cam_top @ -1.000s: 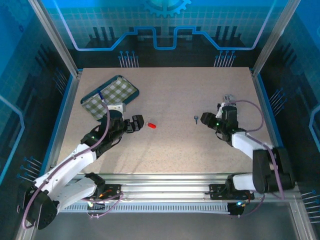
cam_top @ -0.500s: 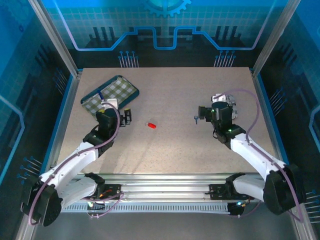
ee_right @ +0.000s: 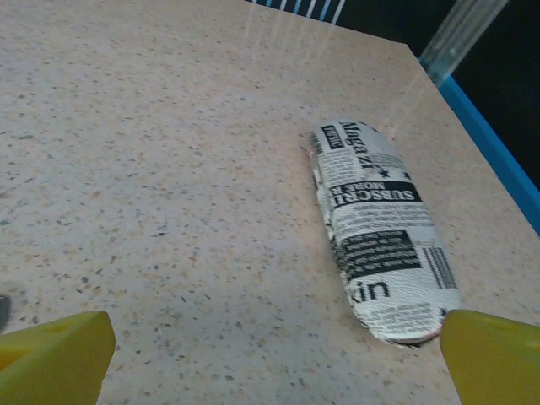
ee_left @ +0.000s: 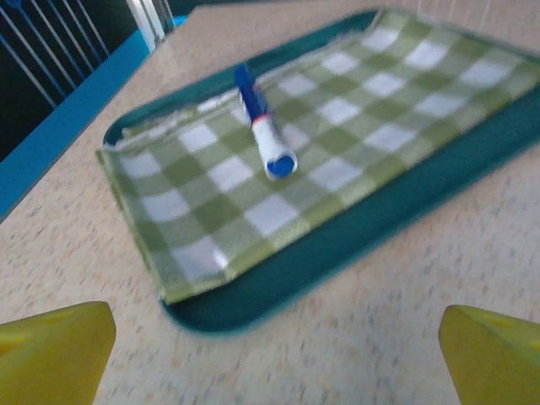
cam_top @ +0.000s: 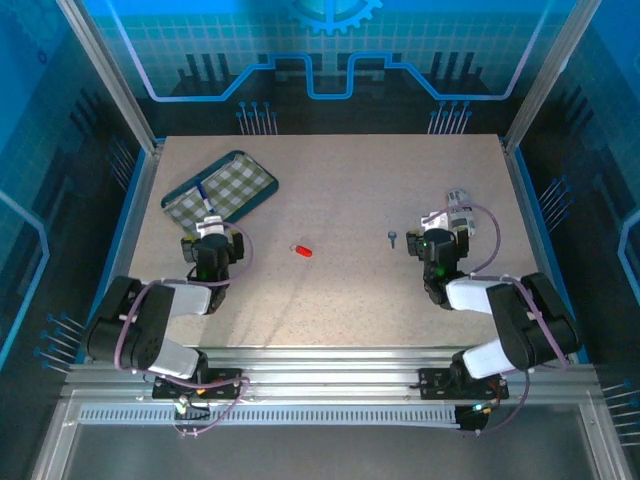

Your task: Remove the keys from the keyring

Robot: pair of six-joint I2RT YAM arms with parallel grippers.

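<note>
The keyring (cam_top: 303, 250), a tiny red tag on a thin ring, lies alone on the speckled table near the middle. A small silver-grey key (cam_top: 393, 237) lies apart from it, further right. My left gripper (cam_top: 208, 233) is folded back near its base, left of the tag, facing the tray. In the left wrist view it (ee_left: 274, 354) is open with nothing between its yellow fingertips (ee_left: 55, 350). My right gripper (cam_top: 440, 225) sits just right of the key. The right wrist view shows it (ee_right: 274, 359) open and empty, with bare table between the fingertips (ee_right: 494, 359).
A teal tray (cam_top: 262, 196) (ee_left: 354, 245) lined with green checked cloth holds a blue-and-white pen (ee_left: 263, 126) at the back left. A newspaper-print case (cam_top: 457, 199) (ee_right: 380, 228) lies just beyond the right gripper. Blue walls and metal posts ring the table.
Both arms have drawn back toward their bases. The left gripper swung away from the red tag to face the tray. The right gripper backed off the key and turned toward the case.
</note>
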